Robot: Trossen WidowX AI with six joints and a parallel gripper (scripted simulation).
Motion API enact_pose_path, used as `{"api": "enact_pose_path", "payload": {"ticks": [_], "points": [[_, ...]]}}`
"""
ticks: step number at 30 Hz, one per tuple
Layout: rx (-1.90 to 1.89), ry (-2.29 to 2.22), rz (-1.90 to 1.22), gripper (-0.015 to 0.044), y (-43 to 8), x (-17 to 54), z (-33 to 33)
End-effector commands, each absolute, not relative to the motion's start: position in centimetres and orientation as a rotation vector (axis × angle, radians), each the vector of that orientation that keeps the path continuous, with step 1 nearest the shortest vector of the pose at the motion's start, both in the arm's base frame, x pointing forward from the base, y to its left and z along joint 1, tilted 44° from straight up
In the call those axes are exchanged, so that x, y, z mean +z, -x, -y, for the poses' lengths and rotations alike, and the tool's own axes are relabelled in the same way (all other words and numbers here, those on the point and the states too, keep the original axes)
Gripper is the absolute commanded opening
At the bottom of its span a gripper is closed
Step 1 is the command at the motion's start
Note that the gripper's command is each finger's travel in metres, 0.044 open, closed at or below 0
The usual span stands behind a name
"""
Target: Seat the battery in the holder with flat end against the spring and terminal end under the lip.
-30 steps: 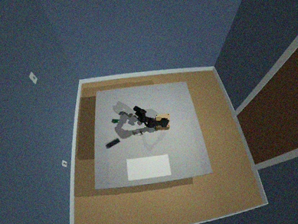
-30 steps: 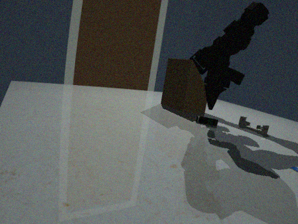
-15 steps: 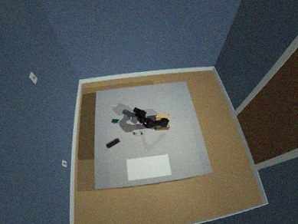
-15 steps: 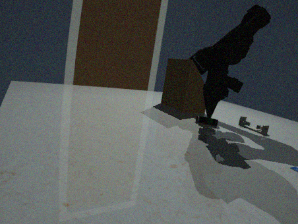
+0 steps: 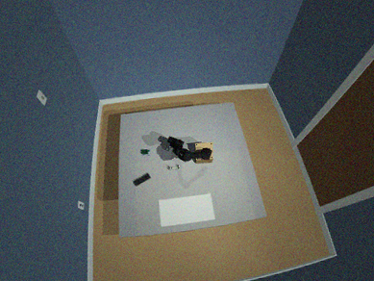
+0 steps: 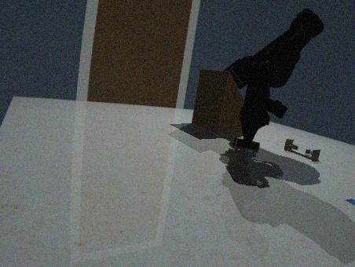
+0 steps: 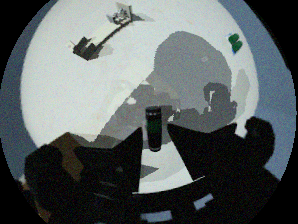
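Note:
The battery (image 6: 243,146) (image 7: 154,129), dark with a green middle band, lies on its side on the table. My gripper (image 6: 248,139) (image 7: 154,128) is part open and points down at it. In the wrist view the fingertips stand on either side of the battery, with light gaps showing between them and it. The holder (image 5: 178,167) (image 6: 315,155) (image 7: 86,49) lies apart from the battery, at the upper left of the wrist view, with raised ends and a metallic part at its far end. No battery shows in it. In the top view the arm hides the battery.
A wooden box (image 6: 216,102) (image 7: 69,152) stands close behind the battery and the arm. A small green object (image 5: 145,151) (image 7: 234,44) lies beyond the holder. A dark block (image 5: 141,179) and a white sheet (image 5: 186,209) lie further off.

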State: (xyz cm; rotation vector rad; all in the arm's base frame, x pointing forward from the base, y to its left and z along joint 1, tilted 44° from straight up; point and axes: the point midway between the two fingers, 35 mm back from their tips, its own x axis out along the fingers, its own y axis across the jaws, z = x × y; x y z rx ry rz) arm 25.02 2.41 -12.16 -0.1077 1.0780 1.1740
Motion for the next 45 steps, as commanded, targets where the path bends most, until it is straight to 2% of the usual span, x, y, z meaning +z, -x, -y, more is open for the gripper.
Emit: {"api": "enact_pose_path", "payload": {"ticks": [1, 10, 24, 45], "points": [[1.175, 0.094, -1.083, 0.0121, -24.8, -12.4, -2.6], [1.175, 0.094, -1.083, 0.0064, -24.8, -12.4, -2.6], [1.171, 0.092, -1.087, 0.0064, -25.0, -8.7, 0.9], [0.774, -0.383, -1.408, 0.0064, -29.9, 0.7, -6.0]]}}
